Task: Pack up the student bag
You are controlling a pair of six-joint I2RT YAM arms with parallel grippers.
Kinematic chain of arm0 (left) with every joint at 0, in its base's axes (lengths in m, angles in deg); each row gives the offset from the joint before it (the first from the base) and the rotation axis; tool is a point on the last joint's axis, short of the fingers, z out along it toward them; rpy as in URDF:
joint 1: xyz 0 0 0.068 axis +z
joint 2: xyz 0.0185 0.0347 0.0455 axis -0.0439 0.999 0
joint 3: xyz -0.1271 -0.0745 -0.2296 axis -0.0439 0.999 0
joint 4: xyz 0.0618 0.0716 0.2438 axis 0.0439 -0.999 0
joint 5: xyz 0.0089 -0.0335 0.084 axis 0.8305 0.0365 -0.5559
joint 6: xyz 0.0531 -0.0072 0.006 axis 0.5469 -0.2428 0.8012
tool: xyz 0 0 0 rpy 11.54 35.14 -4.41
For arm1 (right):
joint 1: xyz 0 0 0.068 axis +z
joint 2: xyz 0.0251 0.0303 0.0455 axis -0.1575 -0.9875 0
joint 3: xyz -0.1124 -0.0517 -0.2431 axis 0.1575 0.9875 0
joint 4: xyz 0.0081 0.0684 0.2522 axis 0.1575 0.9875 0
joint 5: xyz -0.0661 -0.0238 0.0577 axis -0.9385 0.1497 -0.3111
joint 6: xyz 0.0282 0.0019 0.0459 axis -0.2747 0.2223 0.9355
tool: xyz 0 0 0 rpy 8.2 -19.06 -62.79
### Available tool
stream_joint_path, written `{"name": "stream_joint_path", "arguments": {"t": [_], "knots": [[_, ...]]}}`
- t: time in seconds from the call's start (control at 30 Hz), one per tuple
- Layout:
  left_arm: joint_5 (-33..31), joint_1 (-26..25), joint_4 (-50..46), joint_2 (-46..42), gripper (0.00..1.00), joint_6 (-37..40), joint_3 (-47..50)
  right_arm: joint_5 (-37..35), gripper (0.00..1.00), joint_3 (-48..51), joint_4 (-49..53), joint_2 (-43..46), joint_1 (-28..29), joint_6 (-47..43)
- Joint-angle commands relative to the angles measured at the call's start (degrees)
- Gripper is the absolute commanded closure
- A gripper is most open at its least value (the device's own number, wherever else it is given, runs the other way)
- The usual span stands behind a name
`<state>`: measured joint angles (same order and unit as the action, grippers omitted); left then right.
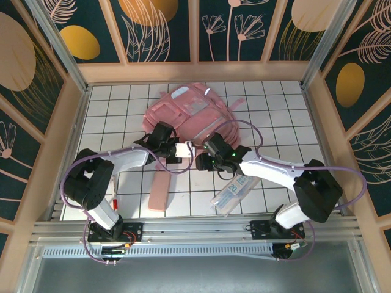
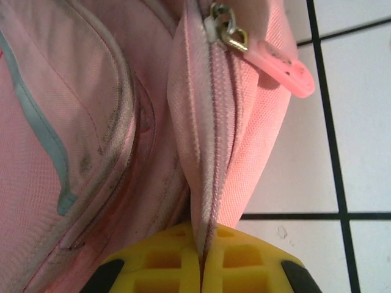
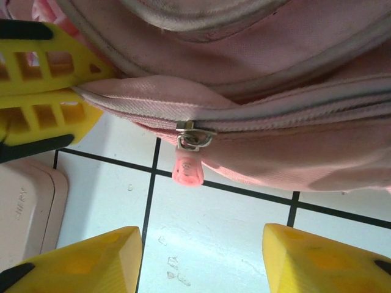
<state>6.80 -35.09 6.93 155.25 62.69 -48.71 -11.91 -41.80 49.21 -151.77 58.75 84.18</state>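
Note:
The student bag (image 1: 190, 113), a large soft pink backpack, lies at the back middle of the table. My left gripper (image 1: 186, 149) is at its near edge, shut on the zipper seam fabric (image 2: 204, 183); the yellow fingertips (image 2: 165, 256) pinch the fold. A pink zipper pull (image 2: 278, 64) hangs just beyond the pinch. My right gripper (image 1: 205, 159) stands open just in front of the bag, with its fingers (image 3: 79, 262) apart over bare tile. The zipper pull (image 3: 186, 168) dangles above the gap, untouched. The left gripper's fingers (image 3: 43, 85) hold the seam at the left.
A small pink pencil case (image 1: 160, 190) lies near the front, left of centre. A clear pouch with printed contents (image 1: 235, 192) lies under the right arm. A red pen (image 1: 113, 201) rests by the left arm's base. Wooden walls (image 1: 67, 122) ring the tiled table.

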Motion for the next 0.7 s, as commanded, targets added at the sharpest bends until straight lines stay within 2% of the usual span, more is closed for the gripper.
{"name": "stream_joint_path", "arguments": {"t": [0.0,0.13,0.4,0.67], "knots": [[7.0,0.1,-2.6,-1.9,1.00,-2.8,-2.4,-3.7,0.45,-1.7,0.9,-1.1,0.2,1.2],[7.6,0.1,-4.5,-1.2,1.00,-2.5,-3.6,-8.3,0.44,-3.5,2.6,-2.3,1.8,3.4],[12.7,0.1,-6.7,0.0,1.00,-3.5,-5.7,-24.2,0.47,-9.0,9.5,-7.3,5.2,13.7],[10.3,0.2,-7.6,0.2,1.00,-1.8,-5.2,-32.3,0.68,-12.6,18.1,-8.6,6.6,18.6]]}}
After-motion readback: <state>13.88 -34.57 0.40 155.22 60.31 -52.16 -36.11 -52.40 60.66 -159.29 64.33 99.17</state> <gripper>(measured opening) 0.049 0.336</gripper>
